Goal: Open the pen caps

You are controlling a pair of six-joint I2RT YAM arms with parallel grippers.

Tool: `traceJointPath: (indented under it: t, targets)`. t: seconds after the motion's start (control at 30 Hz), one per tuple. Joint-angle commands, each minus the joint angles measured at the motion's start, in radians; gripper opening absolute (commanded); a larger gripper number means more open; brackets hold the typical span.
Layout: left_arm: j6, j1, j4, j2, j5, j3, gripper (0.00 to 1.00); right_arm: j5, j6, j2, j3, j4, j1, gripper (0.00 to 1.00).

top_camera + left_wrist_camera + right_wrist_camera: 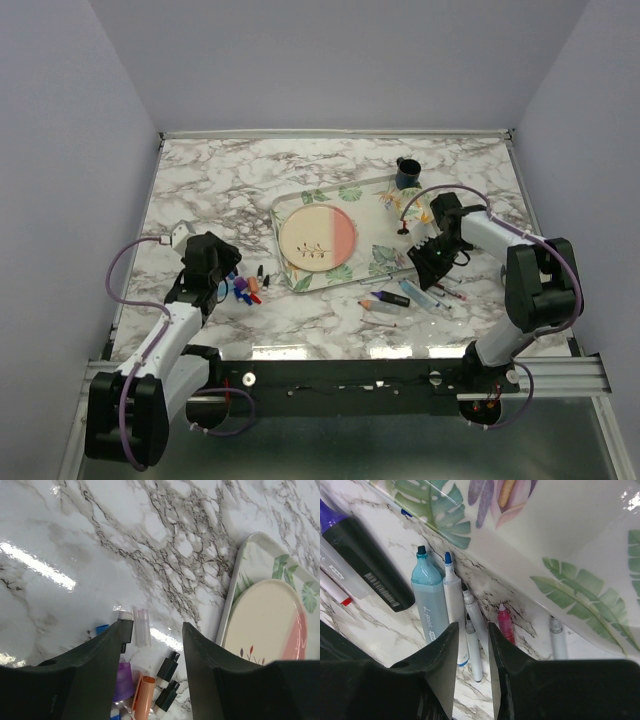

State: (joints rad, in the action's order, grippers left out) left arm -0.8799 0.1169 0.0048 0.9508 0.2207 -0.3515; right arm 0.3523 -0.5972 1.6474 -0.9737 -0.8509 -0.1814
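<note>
The left gripper hangs low over the marble table, jaws spread wide and holding nothing. The loose pen caps lie heaped at its 4 o'clock in the top view. From the left wrist, an orange cap and a purple cap lie between the fingers. Two black caps lie just beside them at 3 o'clock, a clear cap lies farther out, and a blue cap peeps past the left finger.

Across the table the right gripper hovers over the pens, which lie in a row along the near rim of the floral tray. Its jaws are narrowly parted. A thin white marker shows in the gap, with marble visible on either side of it. At 10 o'clock lies an uncapped light-blue highlighter with a blue-tipped white marker touching it. A black highlighter lies farther left, and a pink pen at 1 o'clock.

Beyond, a cream-and-pink plate rests in the tray. A dark cup stands by the tray's far right corner, at the plate's 2 o'clock.
</note>
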Motion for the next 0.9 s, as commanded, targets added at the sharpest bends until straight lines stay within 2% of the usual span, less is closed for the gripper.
traceJointPath:
  t: [0.0, 0.23, 0.33, 0.37, 0.43, 0.47, 0.53, 0.57, 0.6, 0.7, 0.8, 0.87]
  targets:
    - [0.009, -0.008, -0.049, -0.088, -0.063, -0.046, 0.63, 0.004, -0.019, -0.017, 0.006, -0.031, 0.005, 0.37]
    - [0.105, -0.01, -0.077, -0.162, -0.268, -0.158, 0.81, 0.063, -0.05, -0.225, -0.02, -0.043, 0.01, 0.42]
    - [0.205, -0.01, -0.166, -0.164, -0.311, -0.259, 0.89, 0.062, -0.059, -0.313, -0.059, -0.037, 0.023, 0.5]
    - [0.232, -0.01, -0.23, -0.161, -0.313, -0.317, 0.89, 0.056, -0.059, -0.374, -0.091, -0.033, 0.028, 0.58]
    - [0.314, -0.01, -0.291, -0.144, -0.325, -0.374, 0.9, 0.054, -0.053, -0.432, -0.132, -0.016, 0.055, 0.67]
    - [0.337, -0.01, -0.343, -0.138, -0.336, -0.423, 0.91, 0.051, -0.035, -0.492, -0.16, -0.005, 0.066, 0.75]
    - [0.387, -0.01, -0.382, -0.118, -0.386, -0.467, 0.95, 0.044, -0.024, -0.541, -0.227, 0.025, 0.092, 0.84]
    - [0.401, -0.008, -0.416, -0.109, -0.395, -0.51, 0.98, 0.034, 0.002, -0.584, -0.246, 0.041, 0.098, 0.94]
    - [0.416, -0.008, -0.434, -0.089, -0.409, -0.533, 0.99, 0.007, 0.019, -0.606, -0.259, 0.058, 0.106, 0.98]
    - [0.489, -0.008, -0.508, -0.049, -0.414, -0.612, 0.99, -0.067, 0.091, -0.67, -0.296, 0.153, 0.117, 1.0]
    - [0.556, -0.008, -0.554, -0.038, -0.382, -0.645, 0.99, -0.198, 0.226, -0.707, -0.319, 0.217, 0.129, 1.0]
    - [0.565, -0.002, -0.548, -0.047, -0.36, -0.641, 0.99, -0.219, 0.282, -0.719, -0.341, 0.222, 0.14, 1.0]
